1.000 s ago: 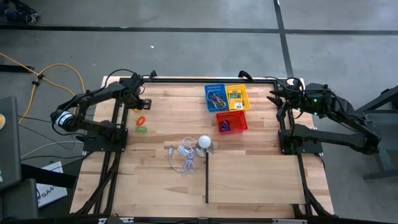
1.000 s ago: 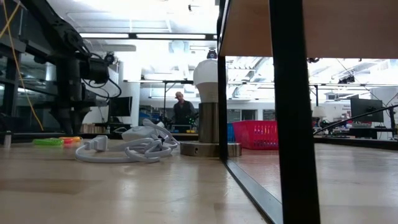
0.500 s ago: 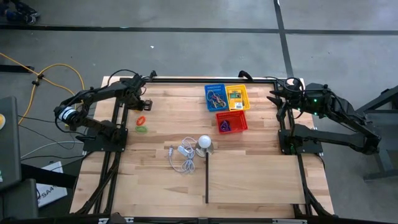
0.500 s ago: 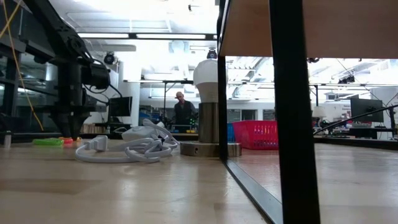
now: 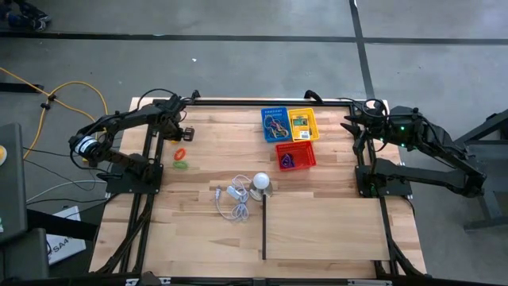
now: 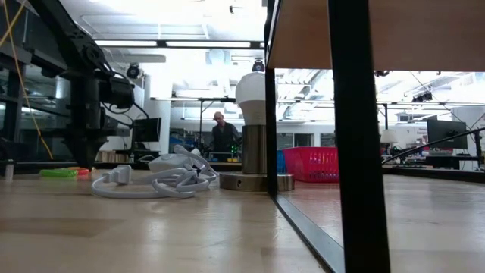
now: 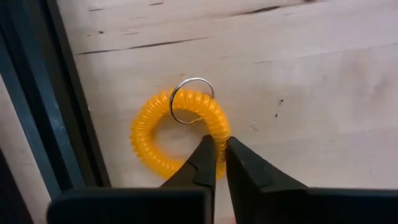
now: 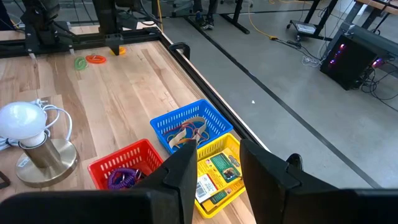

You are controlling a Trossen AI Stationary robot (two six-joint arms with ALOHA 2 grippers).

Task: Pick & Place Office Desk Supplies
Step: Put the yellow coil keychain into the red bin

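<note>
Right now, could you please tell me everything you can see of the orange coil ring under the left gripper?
The orange coil ring is a translucent, plastic-looking spiral bent into a closed loop, with a thin silvery key ring threaded through it on the side away from the fingers. It lies flat on the wooden table, close beside the dark frame rail. The left gripper is down on it, its fingers closed around the near strand of the coil.

No fully legible text, brand, number or sign appears in any view. The green-and-yellow packets [image 8: 218, 172] in the yellow basket [image 8: 231, 149] carry printing, but it is too small to read. A white sheet [image 5: 62, 242] on the floor beside the table [image 5: 317, 222] bears dark lettering that can only partly be made out.
</note>
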